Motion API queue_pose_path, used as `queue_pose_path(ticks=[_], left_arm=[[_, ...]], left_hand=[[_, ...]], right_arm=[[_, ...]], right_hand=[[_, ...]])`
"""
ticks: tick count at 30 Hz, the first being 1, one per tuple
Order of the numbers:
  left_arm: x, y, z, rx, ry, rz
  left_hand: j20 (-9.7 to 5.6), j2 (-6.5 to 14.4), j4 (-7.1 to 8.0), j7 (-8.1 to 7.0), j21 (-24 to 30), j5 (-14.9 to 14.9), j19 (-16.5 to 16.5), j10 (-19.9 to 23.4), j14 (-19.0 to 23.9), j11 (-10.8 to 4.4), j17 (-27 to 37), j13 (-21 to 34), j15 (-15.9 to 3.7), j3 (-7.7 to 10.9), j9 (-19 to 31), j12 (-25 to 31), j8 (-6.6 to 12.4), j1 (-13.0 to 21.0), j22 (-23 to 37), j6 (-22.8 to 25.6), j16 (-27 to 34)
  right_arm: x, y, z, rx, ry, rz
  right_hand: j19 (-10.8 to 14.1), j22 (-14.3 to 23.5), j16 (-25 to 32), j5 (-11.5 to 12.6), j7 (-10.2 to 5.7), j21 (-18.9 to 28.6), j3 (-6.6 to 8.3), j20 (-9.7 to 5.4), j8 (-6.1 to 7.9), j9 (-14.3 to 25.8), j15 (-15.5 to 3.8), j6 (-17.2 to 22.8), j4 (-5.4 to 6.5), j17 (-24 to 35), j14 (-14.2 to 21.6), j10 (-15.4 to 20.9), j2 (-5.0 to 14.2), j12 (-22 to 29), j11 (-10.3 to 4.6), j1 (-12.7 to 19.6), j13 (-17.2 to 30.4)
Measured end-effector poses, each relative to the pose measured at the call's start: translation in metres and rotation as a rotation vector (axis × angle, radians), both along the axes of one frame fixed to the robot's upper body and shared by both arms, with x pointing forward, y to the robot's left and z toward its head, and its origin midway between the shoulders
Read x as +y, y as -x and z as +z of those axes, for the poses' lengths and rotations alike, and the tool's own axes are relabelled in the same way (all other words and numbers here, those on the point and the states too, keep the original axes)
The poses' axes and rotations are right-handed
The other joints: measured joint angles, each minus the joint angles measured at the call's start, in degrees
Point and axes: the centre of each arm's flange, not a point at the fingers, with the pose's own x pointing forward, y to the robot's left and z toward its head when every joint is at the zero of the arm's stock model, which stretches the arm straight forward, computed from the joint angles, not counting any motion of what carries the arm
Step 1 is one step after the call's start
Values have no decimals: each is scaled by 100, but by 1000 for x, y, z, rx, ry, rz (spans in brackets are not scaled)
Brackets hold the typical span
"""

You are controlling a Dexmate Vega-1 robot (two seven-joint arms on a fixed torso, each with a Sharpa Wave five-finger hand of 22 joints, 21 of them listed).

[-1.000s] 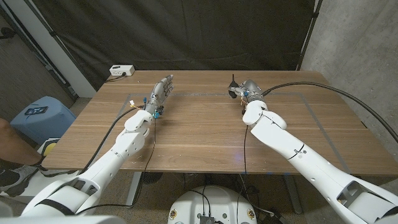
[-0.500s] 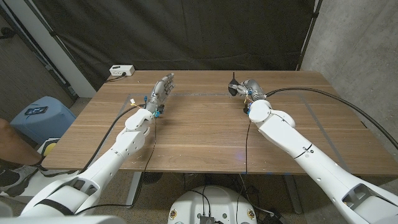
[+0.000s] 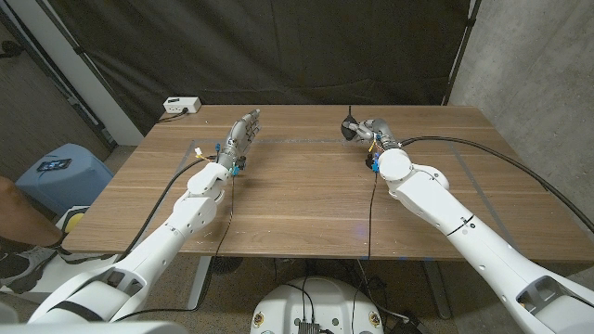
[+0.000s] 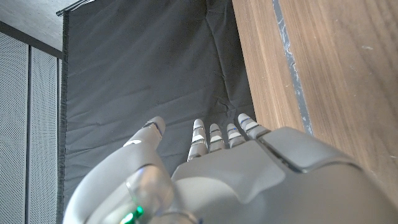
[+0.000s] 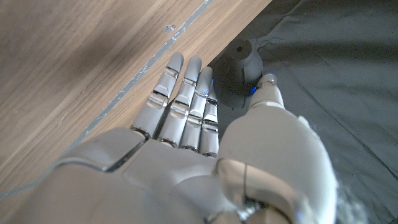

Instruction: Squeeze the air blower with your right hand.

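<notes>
The blower (image 3: 348, 131) is held above the table (image 3: 306, 199) near its far edge, right of centre, a dark rubber bulb with its nozzle pointing up. In the right wrist view the bulb (image 5: 238, 78) appears round and undeformed.

The right hand (image 3: 374, 135) is at the blower. In the right wrist view this hand (image 5: 205, 143) has its fingers (image 5: 180, 93) extended straight and close together along one side of the bulb, with the thumb (image 5: 266, 87) reaching toward the other side. The bulb sits in the opening between thumb and fingers. The hand has closed on the rubber and holds the blower.

The left hand (image 3: 238, 139) is held above the table well apart from the blower, on the left half. In the left wrist view this hand (image 4: 211, 162) has fingers straight and side by side, thumb apart, holding nothing.

A white power strip (image 3: 181, 105) lies at the table's far left corner. A blue bin (image 3: 63, 173) stands on the floor to the left of the table.

Assessment of progress: the approach looks complete and the hand holds the bulb. The squeeze itself is not yet done. Remaining work, as judged: tighten thumb and fingers on the bulb and compress it. Risk: the blower is light and upright, so a one-sided push could tip it or slide it toward the table's edge.
</notes>
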Motion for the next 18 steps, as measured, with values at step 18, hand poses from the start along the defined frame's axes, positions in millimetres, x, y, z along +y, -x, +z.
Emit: queue_pose_path(ticks=[18], left_arm=[[0, 3, 1, 1, 1, 8]], left_hand=[[0, 0, 0, 0, 0, 0, 0, 0, 0, 0, 0, 0, 0, 0, -1, 0, -27, 0, 0, 0, 0]], right_arm=[[-3, -9, -3, 6, -129, 84]], right_hand=[[-20, 0, -1, 0, -36, 0, 0, -45, 39, 6, -60, 87, 0, 26, 120, 62, 0, 54, -61, 0, -9]])
